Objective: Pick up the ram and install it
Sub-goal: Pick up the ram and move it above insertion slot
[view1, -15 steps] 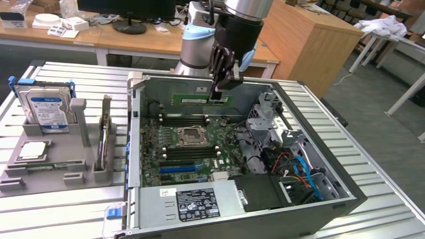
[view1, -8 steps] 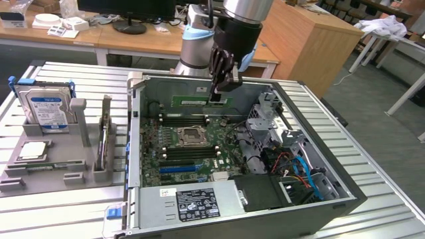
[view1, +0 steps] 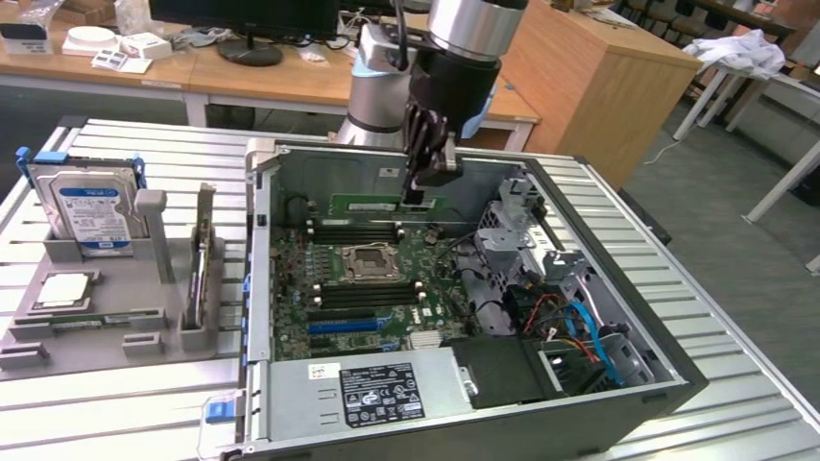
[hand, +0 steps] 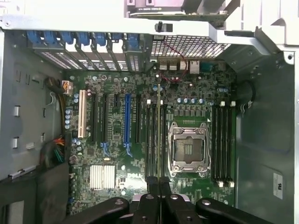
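The ram is a long thin green stick, and my gripper is shut on its upper edge. It hangs level inside the open computer case, well above the near bank of black memory slots, between the processor socket and the blue slot. In the wrist view the ram appears edge-on as a thin line running out from between my closed fingertips. It lies along the memory slots beside the socket. It does not touch a slot.
A grey fixture at the exterior view's left holds a silver hard drive with a blue label, a square silver processor chip and an upright card. In the case, a drive cage, cables and a power supply crowd the exterior view's right and near side.
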